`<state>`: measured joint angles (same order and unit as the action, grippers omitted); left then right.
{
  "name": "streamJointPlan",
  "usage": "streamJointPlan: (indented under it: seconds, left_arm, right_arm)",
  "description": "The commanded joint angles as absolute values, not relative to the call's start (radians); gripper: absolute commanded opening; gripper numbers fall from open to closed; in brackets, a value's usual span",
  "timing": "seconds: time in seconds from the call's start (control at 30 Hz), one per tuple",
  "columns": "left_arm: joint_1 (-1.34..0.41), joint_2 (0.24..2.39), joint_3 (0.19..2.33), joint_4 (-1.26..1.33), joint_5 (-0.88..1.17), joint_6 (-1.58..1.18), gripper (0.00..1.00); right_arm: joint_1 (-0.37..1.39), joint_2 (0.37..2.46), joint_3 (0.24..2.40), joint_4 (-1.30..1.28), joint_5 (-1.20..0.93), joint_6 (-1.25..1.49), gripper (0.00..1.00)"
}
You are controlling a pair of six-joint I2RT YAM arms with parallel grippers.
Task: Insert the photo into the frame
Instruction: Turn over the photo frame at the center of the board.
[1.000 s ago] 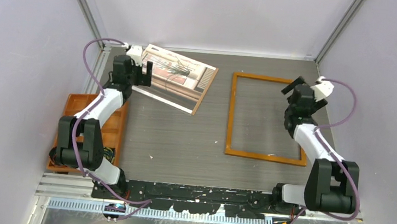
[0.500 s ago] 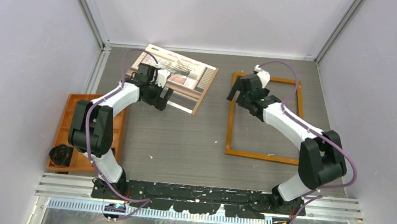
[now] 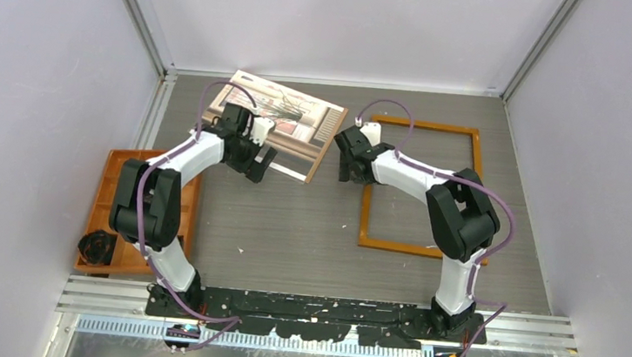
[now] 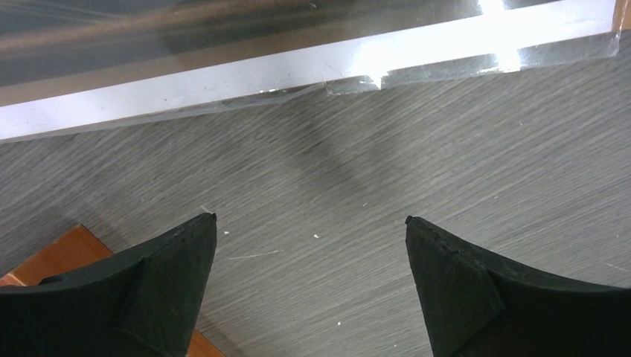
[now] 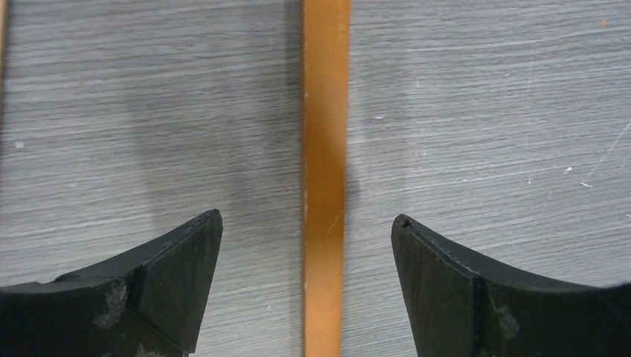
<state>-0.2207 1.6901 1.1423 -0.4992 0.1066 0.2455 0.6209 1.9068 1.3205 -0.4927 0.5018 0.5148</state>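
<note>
left claw [image 4: 309,218] and right claw [image 5: 306,216] gape released above the grey wood-grain table [image 3: 290,228] between lilac walls [image 3: 336,23].

Frame [image 5: 325,186] smooth orange-brown wood; photo [image 3: 300,123] glossy print; table [image 3: 291,220] matt grey woodgrain, finely scratched.

Bolted side by side at the near edge, 2 arms, both reaching away from the bases. On the left arm [image 3: 176,161]: upper link upright, white forearm angled forward and inward, wrist bent over. At its end, the left gripper [image 3: 260,161], aimed downward, 2 black fingers [image 4: 171,275] spread wide and empty. On the right arm [image 3: 457,218]: elbow folded high, forearm laid across toward the centre. At its end, the right gripper [image 3: 342,157], pointed down, 2 fingers [image 5: 164,282] parted wide, clasping nothing. Near each other, not touching.
</note>
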Motion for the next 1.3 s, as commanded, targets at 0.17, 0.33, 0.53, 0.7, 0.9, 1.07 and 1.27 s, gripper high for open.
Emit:
streamJointPlan:
  seconds: [0.17, 0.33, 0.53, 0.7, 0.9, 1.07, 1.27]
  left_arm:
    - [-0.262, 1.689, 1.18, -0.536, 0.119, 0.269, 1.0]
    - [-0.314, 1.736, 1.193, -0.518, 0.069, 0.273, 1.0]
    - [-0.33, 1.793, 1.231, -0.51, 0.033, 0.262, 1.0]
    - [-0.328, 1.792, 1.267, -0.558, 0.064, 0.238, 1.0]
    - [-0.322, 1.743, 1.315, -0.656, 0.153, 0.206, 1.0]
    - [-0.283, 1.706, 1.372, -0.737, 0.247, 0.155, 1.0]
    - [-0.179, 1.683, 1.479, -0.836, 0.386, 0.087, 1.0]
  right_arm:
    - [0.611, 1.962, 1.319, -0.466, 0.54, 0.49, 0.78]
    - [0.611, 1.965, 1.283, -0.426, 0.49, 0.508, 0.63]
    - [0.612, 1.948, 1.269, -0.423, 0.435, 0.544, 0.3]
    - [0.622, 1.887, 1.32, -0.47, 0.37, 0.62, 0.12]
    - [0.66, 1.765, 1.451, -0.576, 0.29, 0.708, 0.03]
    - [0.683, 1.656, 1.537, -0.603, 0.192, 0.79, 0.01]
    - [0.698, 1.547, 1.567, -0.53, 0.061, 0.906, 0.01]
